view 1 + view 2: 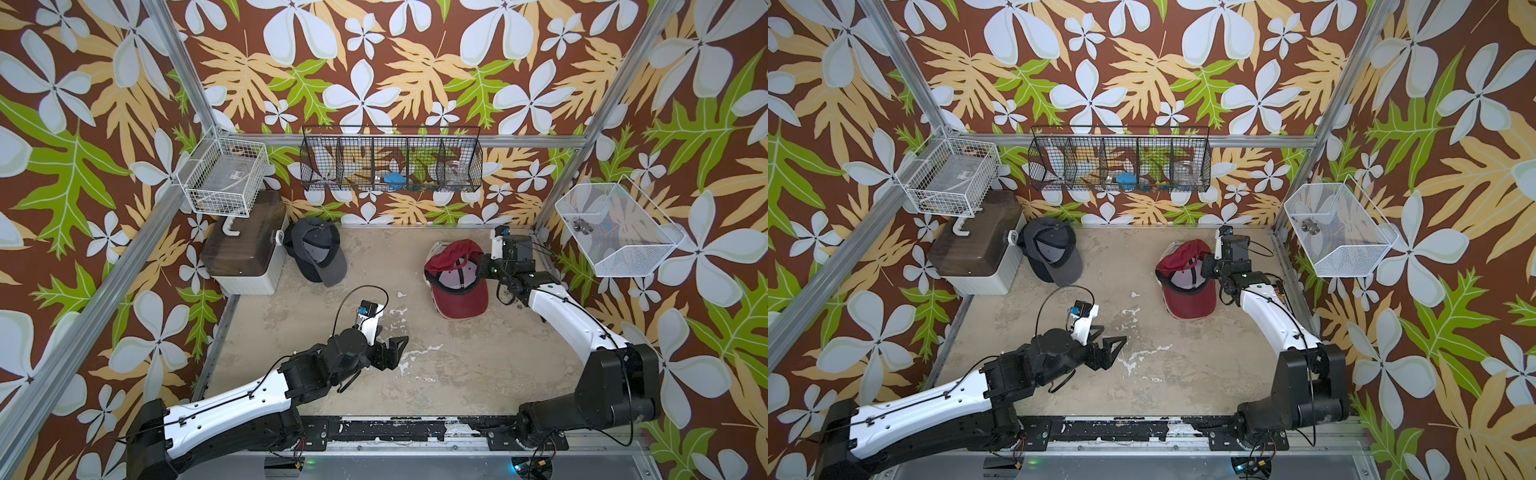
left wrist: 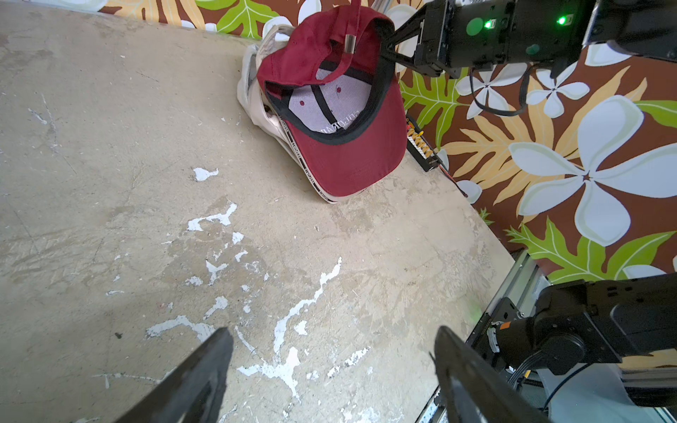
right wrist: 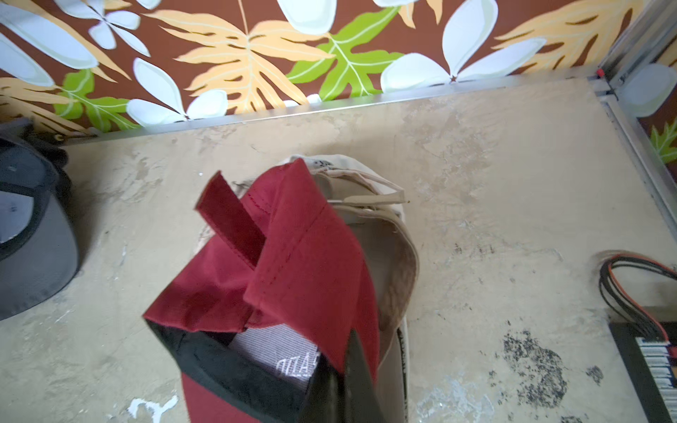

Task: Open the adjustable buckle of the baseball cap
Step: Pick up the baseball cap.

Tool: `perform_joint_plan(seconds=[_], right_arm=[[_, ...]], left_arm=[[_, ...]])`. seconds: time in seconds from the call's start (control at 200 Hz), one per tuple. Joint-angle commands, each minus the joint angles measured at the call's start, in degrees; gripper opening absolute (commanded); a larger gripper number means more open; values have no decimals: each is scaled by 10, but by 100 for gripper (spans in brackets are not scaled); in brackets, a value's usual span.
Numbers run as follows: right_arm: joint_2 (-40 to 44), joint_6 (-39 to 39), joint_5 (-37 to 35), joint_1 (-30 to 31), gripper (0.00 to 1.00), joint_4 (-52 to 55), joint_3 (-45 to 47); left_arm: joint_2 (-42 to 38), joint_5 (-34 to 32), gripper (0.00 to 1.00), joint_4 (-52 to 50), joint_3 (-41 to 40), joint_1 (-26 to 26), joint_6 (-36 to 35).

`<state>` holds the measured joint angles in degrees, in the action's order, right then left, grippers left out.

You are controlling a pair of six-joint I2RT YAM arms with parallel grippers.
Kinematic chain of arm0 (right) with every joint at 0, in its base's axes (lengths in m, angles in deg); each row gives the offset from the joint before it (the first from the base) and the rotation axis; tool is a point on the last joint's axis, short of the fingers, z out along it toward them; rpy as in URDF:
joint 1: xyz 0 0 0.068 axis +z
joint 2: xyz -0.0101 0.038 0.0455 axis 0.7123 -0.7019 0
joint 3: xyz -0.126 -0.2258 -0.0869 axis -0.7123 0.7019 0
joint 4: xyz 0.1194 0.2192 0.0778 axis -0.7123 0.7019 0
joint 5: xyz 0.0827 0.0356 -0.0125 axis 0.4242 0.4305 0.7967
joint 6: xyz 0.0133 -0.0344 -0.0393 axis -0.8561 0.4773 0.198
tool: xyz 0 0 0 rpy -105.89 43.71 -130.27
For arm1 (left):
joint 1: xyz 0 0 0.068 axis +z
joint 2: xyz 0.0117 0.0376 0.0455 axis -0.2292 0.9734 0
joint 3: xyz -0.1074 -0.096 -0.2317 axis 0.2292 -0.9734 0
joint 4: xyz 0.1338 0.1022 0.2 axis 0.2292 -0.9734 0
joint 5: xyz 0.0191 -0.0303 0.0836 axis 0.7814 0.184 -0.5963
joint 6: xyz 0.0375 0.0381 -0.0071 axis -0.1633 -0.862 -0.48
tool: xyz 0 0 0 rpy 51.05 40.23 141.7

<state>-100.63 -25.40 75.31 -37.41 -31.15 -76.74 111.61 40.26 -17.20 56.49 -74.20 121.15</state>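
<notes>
Red baseball cap (image 1: 459,293) is lying inside-up, 2 o'clock on desk (image 1: 457,365). Right end effector (image 1: 481,266) is clamping its rim; left end effector (image 1: 395,349) is hovering released.

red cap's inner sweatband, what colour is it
Black sweatband, clearest in the left wrist view.

Far right on the mottled beige surface (image 1: 457,374): red fabric baseball cap (image 1: 457,286), upside down, lying over a cream cap (image 1: 433,249). Right tool (image 1: 481,266) clamped on its right rim. Left tool (image 1: 398,353), jaws apart, hovers near centre. Far left: dark grey cap (image 1: 318,255) beside brown-lidded white box (image 1: 243,257).
</notes>
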Motion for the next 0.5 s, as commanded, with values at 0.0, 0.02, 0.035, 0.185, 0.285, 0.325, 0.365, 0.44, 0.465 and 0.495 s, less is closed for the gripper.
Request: perform_joint_plan(seconds=[0.0, 0.02, 0.035, 0.185, 0.285, 0.325, 0.365, 0.44, 0.465, 0.495], right_arm=[[37, 4, 5, 8, 0, 13, 11], [45, 3, 7, 9, 0, 14, 13], [52, 3, 7, 10, 0, 15, 16], [114, -1, 16, 15, 0, 21, 39], [150, -2, 27, 19, 0, 25, 50], [163, -3, 28, 21, 0, 29, 53], [176, -3, 30, 22, 0, 30, 57], [201, -5, 36, 27, 0, 33, 64], [208, -5, 38, 28, 0, 35, 66], [218, -6, 41, 30, 0, 36, 68]], left_arm=[[-3, 2, 87, 13, 8, -4, -2], [-2, 1, 87, 13, 10, -5, -2], [-3, 1, 87, 13, 12, -5, -3], [-2, -2, 87, 11, 29, -17, -8], [5, -7, 87, 6, 45, -28, -13], [8, -11, 87, 4, 52, -33, -15], [11, -15, 87, 2, 59, -38, -17], [14, -22, 87, -1, 70, -48, -19], [16, -24, 87, -2, 74, -51, -20], [17, -26, 87, -3, 78, -54, -22]])
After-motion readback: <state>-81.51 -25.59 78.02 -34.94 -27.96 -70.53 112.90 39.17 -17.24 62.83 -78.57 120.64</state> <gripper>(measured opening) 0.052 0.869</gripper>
